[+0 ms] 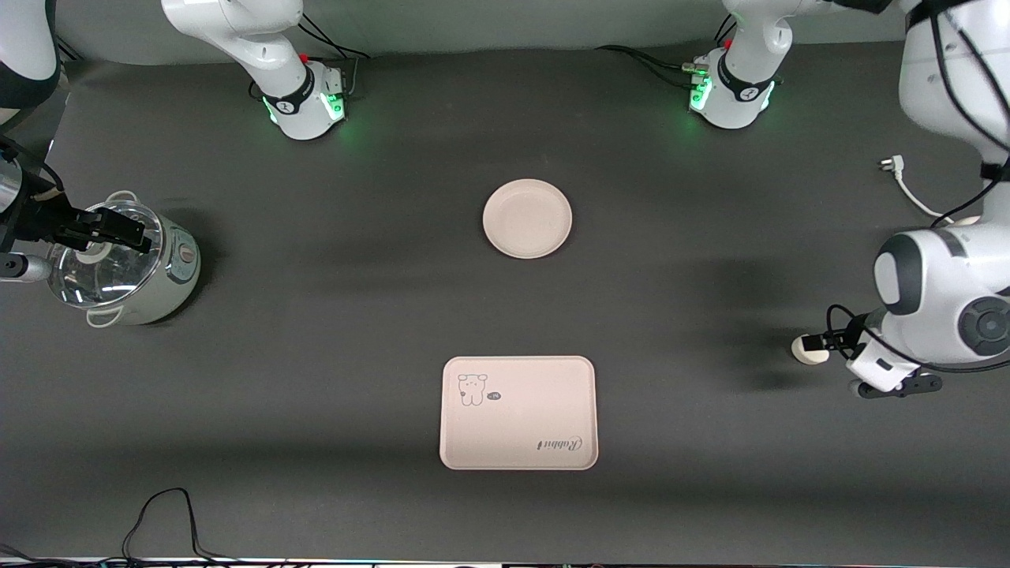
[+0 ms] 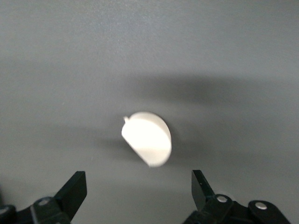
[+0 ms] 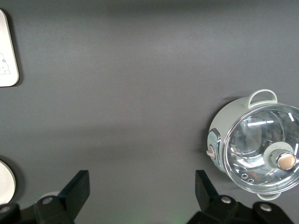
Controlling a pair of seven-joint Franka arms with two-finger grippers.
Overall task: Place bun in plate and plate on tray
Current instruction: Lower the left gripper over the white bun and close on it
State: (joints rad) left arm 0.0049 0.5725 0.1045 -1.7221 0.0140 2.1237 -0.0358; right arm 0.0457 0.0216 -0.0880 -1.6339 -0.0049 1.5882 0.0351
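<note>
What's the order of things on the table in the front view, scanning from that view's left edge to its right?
Cooking pot with glass lid → tray and plate, sharing much the same span, plate farther from the camera → bun → white plug and cable.

Robot lab: bolted arms, grey table [image 1: 316,331]

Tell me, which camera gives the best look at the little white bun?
The left wrist view: the bun lies alone on the dark table, its rounded back and flat-cut side plain. The front view shows only a small pale lump, partly covered by the left arm. The right wrist view does not show it.
</note>
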